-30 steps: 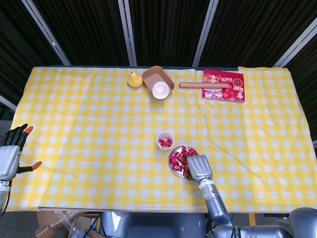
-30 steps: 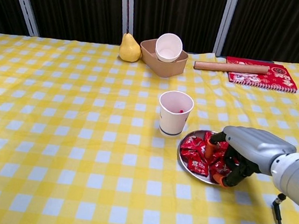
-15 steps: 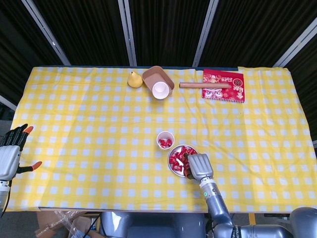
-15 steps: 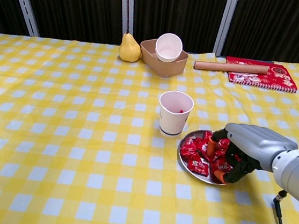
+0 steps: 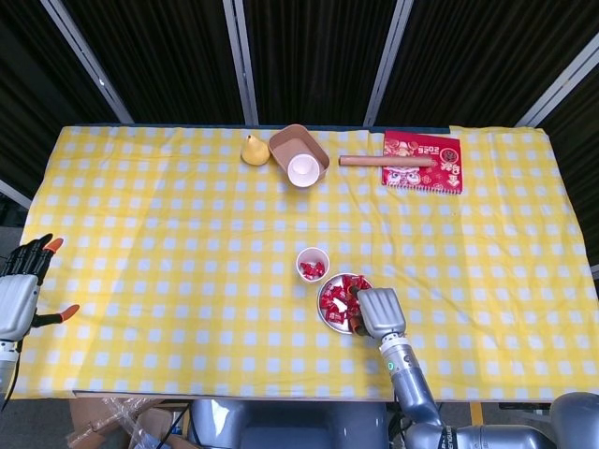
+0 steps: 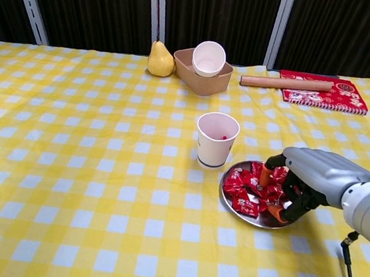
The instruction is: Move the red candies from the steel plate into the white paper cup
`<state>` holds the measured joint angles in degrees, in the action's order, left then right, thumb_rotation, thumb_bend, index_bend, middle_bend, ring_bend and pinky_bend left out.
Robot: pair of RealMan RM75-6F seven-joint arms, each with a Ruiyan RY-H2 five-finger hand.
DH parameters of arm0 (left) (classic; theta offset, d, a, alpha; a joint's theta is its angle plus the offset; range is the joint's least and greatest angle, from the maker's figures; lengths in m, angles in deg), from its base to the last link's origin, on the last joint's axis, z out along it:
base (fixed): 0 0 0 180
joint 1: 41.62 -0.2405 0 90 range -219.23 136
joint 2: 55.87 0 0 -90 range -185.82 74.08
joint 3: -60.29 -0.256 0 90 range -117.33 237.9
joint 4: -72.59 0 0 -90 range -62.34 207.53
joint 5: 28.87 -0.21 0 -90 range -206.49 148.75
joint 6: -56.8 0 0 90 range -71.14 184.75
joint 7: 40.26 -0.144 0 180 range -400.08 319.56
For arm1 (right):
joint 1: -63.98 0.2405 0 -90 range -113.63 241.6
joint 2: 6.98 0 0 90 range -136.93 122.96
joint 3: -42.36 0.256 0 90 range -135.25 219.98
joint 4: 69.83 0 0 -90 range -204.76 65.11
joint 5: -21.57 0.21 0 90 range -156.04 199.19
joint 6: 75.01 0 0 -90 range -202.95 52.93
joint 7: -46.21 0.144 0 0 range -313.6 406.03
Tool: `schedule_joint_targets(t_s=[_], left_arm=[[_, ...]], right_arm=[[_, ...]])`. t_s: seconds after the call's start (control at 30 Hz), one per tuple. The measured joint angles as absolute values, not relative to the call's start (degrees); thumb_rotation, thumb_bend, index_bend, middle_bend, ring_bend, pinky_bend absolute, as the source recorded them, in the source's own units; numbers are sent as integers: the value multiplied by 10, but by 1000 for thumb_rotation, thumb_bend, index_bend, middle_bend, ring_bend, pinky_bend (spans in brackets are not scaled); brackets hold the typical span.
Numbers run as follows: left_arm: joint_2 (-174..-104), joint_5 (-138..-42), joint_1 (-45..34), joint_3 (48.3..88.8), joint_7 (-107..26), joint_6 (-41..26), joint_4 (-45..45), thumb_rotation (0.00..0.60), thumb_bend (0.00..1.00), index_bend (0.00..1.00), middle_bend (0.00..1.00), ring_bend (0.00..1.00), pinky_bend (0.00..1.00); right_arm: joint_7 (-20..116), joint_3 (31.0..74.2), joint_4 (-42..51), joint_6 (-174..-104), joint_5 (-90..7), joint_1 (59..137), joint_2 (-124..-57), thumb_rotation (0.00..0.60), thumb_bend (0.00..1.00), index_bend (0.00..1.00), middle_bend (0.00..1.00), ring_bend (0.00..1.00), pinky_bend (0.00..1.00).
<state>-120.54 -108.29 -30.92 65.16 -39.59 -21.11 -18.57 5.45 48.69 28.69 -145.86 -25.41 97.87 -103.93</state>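
Many red candies [image 5: 334, 301] lie in the steel plate [image 5: 328, 321] near the front edge of the table [image 5: 168, 234] in the head view, and the white paper cup [image 5: 313, 264] stands just beside the plate on its far left side with some red already inside; the right hand [image 5: 377, 311] covers the right side of the plate, but from up here its fingers are hidden, so I cannot tell what they do; the left hand [image 5: 23, 290] sits at the left front corner, fingers apart and holding nothing; in the chest view the right hand [image 6: 307, 182] shows from the side, its fingers [image 6: 286, 198] curled down into the red candies [image 6: 250, 186] on the steel plate [image 6: 259, 219], so the picking-up step seems to be going on, though I cannot tell if a candy is really pinched; next it would need to lift and move over the white paper cup [image 6: 215, 139], which looks tippy; only this view shows the cup's tall side.
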Motion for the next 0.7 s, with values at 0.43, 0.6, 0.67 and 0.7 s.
schedule_joint_targets(t_s=[0.43, 0.6, 0.67, 0.7], left_arm=[[-1206, -1081, -309, 652, -396, -210, -186, 600, 0, 0, 0, 0, 0], [-1205, -1082, -309, 652, -395, -210, -186, 600, 0, 0, 0, 0, 0], [-1205, -1082, -309, 652, -394, -210, -186, 600, 0, 0, 0, 0, 0], [-1205, -1082, -309, 652, -394, -210, -186, 600, 0, 0, 0, 0, 0]], right_arm=[[64, 493, 263, -1439, -235, 980, -1045, 600, 474, 466, 855, 921, 946], [67, 491, 262, -1439, -239, 979, -1047, 600, 547, 495, 855, 921, 947], [68, 491, 263, -1439, -242, 979, -1048, 600, 557, 497, 855, 921, 947], [68, 490, 263, -1440, -243, 979, -1048, 600, 559, 497, 855, 921, 947]])
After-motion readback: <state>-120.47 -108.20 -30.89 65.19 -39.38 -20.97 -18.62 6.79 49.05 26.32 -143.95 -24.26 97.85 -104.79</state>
